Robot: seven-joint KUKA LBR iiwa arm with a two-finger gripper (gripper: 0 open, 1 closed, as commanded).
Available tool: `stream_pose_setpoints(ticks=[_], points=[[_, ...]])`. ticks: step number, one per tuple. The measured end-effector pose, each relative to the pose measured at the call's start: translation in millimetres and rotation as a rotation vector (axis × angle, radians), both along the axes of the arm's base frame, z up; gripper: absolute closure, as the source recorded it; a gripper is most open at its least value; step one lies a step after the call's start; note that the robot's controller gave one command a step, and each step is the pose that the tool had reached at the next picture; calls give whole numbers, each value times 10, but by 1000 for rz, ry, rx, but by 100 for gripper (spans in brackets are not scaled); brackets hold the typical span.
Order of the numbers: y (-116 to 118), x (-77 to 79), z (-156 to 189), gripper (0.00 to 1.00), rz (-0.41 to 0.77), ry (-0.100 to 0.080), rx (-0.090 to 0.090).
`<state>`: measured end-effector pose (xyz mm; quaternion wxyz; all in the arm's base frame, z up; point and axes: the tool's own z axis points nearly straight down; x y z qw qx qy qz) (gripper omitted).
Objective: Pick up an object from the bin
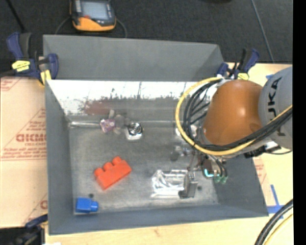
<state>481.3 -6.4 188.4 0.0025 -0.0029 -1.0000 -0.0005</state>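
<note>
My gripper hangs low over the front right part of the bin floor, under the arm's wrist. Right beside it, to its left, lies a clear shiny plastic piece, and the gripper's tip touches or overlaps that piece's right edge. An orange-red toy brick with studs lies tilted further left, in the middle of the floor.
A small blue block sits in the front left corner. Near the back wall lie a small pale purple clear thing and a round silver thing. The arm with its orange cover and cables overhangs the bin's right side.
</note>
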Motion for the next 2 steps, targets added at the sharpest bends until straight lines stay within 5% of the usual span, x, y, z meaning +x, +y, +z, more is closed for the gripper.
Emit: stream_pose_setpoints(ticks=[1, 2], points=[[-377, 409, -1211, 0, 188, -2, -2], [-369, 425, -1170, 100, 189, -8, -2]])
